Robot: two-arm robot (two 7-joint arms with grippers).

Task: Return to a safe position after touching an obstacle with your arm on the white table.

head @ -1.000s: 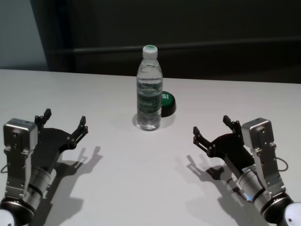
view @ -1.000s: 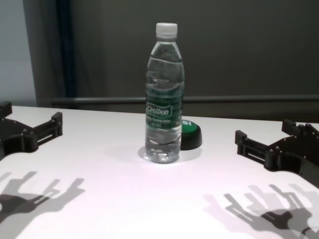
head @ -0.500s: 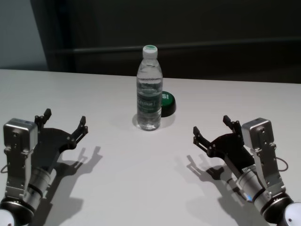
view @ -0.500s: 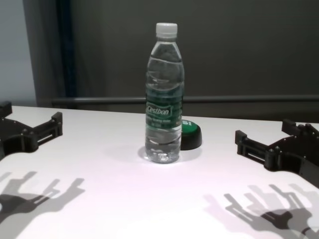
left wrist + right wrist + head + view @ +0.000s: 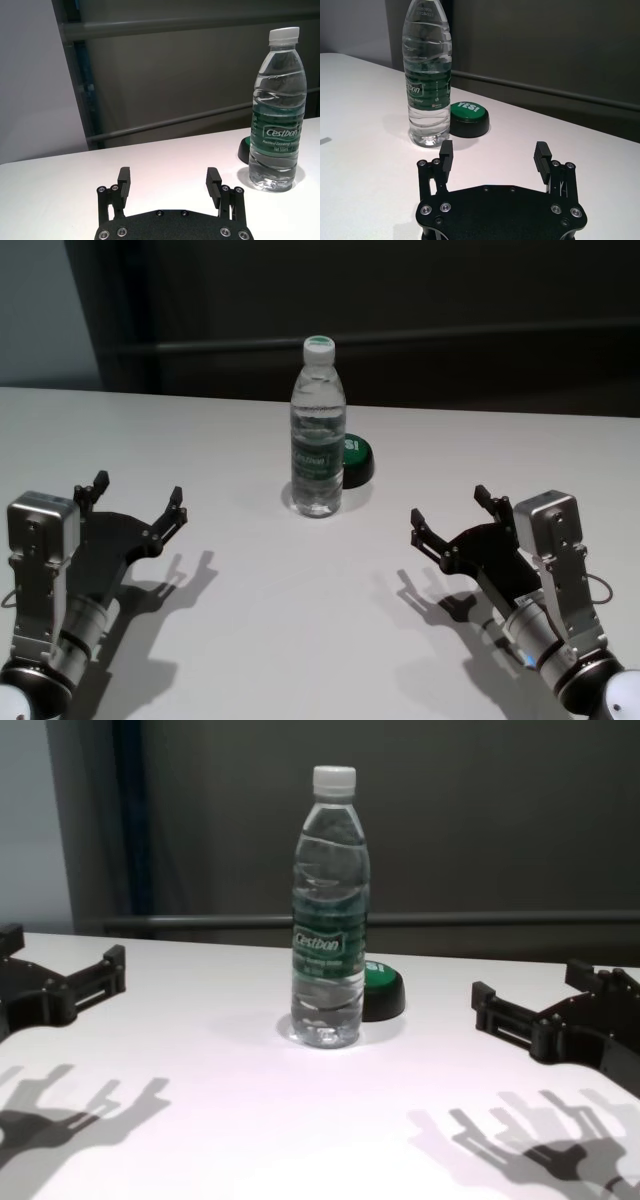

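- Head view shows one Cestbon water bottle (image 5: 318, 430) standing upright on the white table (image 5: 300, 620), toward the far middle; its white screw cap (image 5: 318, 347) is on and a dark green label band wraps its waist
- One green push button (image 5: 354, 459) with white "YES!" lettering sits on the table just beside the bottle, at its far right; whether the two touch I cannot tell
- Two grippers are in view, one on each side, both hovering above the table and casting shadows on it
- The left gripper (image 5: 135, 502) is at the near left, well apart from the bottle; its two fingers are spread wide and grasp nothing; the left wrist view shows only bare table in the gap
- The right gripper (image 5: 452, 510) is at the near right, also well apart from the bottle; its two fingers are likewise spread wide with nothing between them
- Neither arm touches the bottle or the button
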